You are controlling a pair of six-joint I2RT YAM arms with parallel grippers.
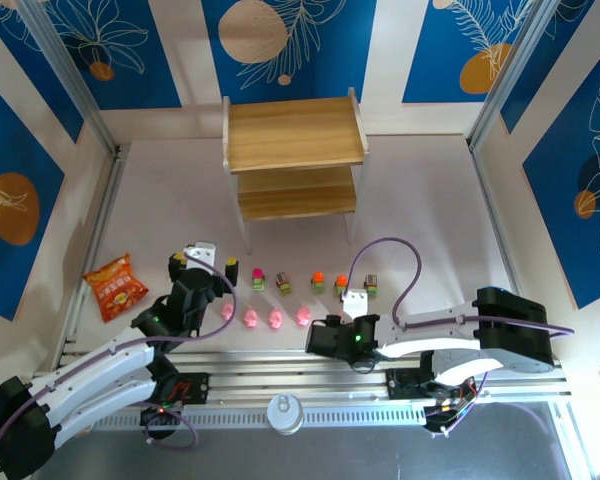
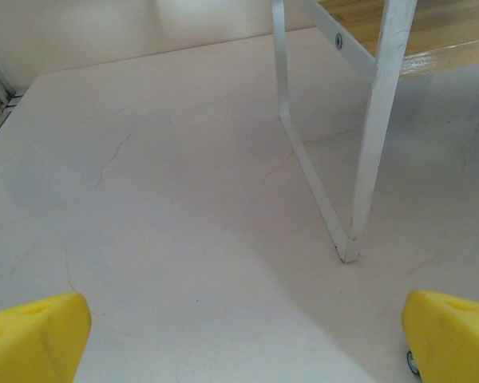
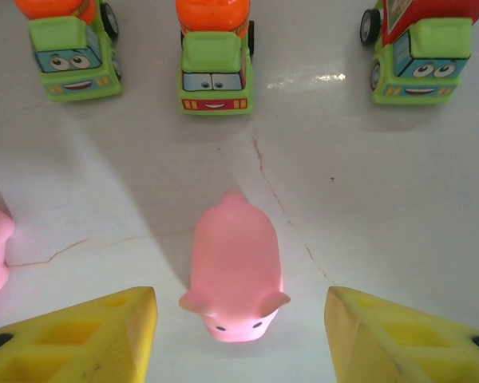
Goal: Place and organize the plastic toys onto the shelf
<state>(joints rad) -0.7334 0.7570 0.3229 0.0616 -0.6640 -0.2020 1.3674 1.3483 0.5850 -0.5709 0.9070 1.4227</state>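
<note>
The wooden two-tier shelf (image 1: 294,150) stands at the back centre, both boards bare; its white leg (image 2: 373,152) rises ahead in the left wrist view. Five yellow-green cars (image 1: 318,283) sit in a row, with pink figurines (image 1: 275,320) lined up in front of them. My right gripper (image 1: 338,322) (image 3: 241,323) is open and low over the row's right end. One pink figurine (image 3: 233,275) lies between its yellow fingers (image 3: 96,335), untouched, and three cars (image 3: 215,60) face it. My left gripper (image 1: 205,265) (image 2: 247,339) is open over bare table, left of the cars.
An orange snack bag (image 1: 115,285) lies at the left. A round metal lid (image 1: 285,412) sits on the front rail between the arm bases. Aluminium posts and patterned walls close in both sides. Open table lies between the toy rows and the shelf.
</note>
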